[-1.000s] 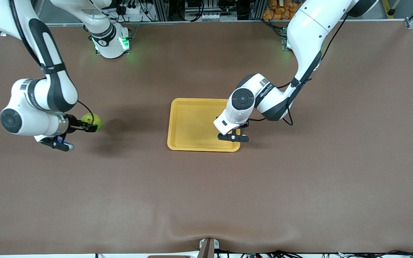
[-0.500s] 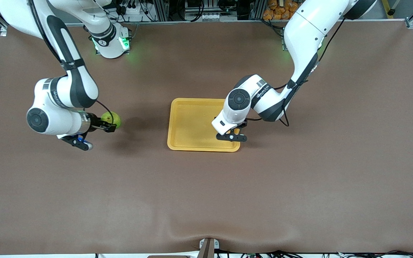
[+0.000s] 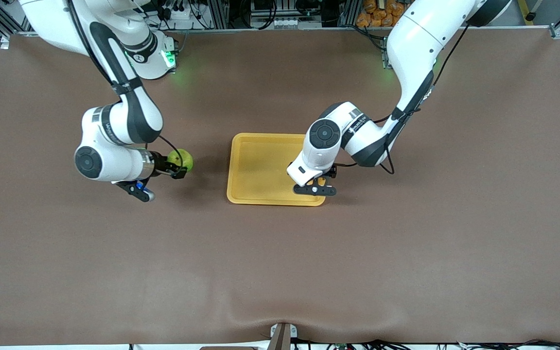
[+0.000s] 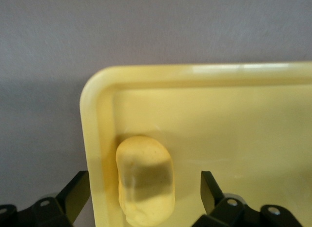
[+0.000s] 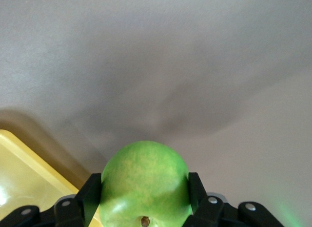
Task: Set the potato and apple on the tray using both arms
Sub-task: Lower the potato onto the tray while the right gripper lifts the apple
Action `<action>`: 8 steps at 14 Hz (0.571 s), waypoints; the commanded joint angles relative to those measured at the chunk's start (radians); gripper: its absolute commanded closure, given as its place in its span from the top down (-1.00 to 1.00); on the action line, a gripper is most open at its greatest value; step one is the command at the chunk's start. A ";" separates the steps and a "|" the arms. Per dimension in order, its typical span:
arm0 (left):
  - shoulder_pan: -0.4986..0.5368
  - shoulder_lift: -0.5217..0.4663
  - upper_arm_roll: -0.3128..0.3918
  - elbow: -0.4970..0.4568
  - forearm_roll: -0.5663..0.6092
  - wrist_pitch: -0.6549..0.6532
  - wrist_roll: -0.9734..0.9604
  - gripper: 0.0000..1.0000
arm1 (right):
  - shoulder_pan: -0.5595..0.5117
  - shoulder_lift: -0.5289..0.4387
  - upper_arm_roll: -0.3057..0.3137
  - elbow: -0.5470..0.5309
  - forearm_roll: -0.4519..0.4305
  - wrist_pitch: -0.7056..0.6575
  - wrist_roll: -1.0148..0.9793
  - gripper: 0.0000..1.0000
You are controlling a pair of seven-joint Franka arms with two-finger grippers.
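Observation:
The yellow-orange tray (image 3: 255, 167) lies mid-table. The potato (image 4: 145, 183) lies in the tray's corner (image 4: 97, 97), nearest the front camera at the left arm's end. My left gripper (image 3: 315, 187) hangs open just above it (image 4: 142, 195). Its fingers (image 4: 209, 188) stand wide on either side, clear of the potato. The gripper hides the potato in the front view. My right gripper (image 3: 179, 166) is shut on the green apple (image 3: 185, 158) and holds it above the table beside the tray's right-arm end. The right wrist view shows the apple (image 5: 145, 180) clamped between both fingers (image 5: 90, 193), with a tray corner (image 5: 19, 173) close by.
The brown table mat (image 3: 280, 272) stretches wide toward the front camera. The arm bases with green lights (image 3: 166, 57) stand along the edge farthest from the front camera. Cables and a rack lie off the table there.
My right arm has carried the apple steadily toward the tray. My left gripper has stayed over the tray corner, barely shifting.

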 commanded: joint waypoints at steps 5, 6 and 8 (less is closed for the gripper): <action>0.072 -0.121 -0.013 0.064 0.015 -0.233 -0.012 1.00 | 0.093 0.042 -0.009 0.086 0.021 -0.006 0.160 -1.00; 0.078 -0.139 -0.013 0.064 0.013 -0.245 -0.014 1.00 | 0.106 0.048 -0.010 0.100 0.021 -0.004 0.179 -1.00; 0.096 -0.165 -0.011 0.064 -0.008 -0.273 -0.011 1.00 | 0.135 0.068 -0.009 0.118 0.035 0.010 0.222 -1.00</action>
